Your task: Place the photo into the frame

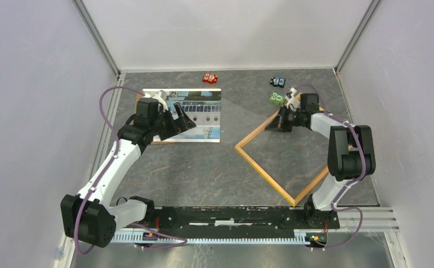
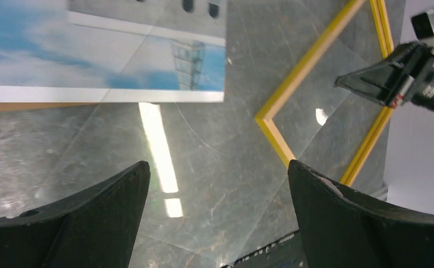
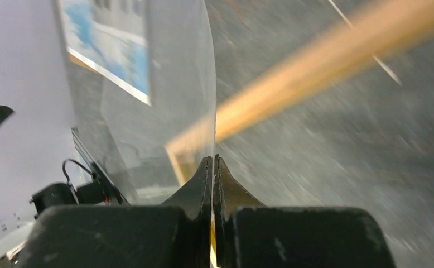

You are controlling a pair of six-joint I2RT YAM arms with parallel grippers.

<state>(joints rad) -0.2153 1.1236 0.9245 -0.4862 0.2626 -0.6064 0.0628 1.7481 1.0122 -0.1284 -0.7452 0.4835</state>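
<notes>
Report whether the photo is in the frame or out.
Out. The photo lies face up at the far left, clear of the frame, which sits to its right.

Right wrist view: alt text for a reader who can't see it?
The right gripper, black fingers shut, pinches the edge of a clear sheet rising ahead. A rail of the yellow-orange wooden frame, blurred, crosses the grey table; the blue-sky building photo print shows at upper left.
</notes>
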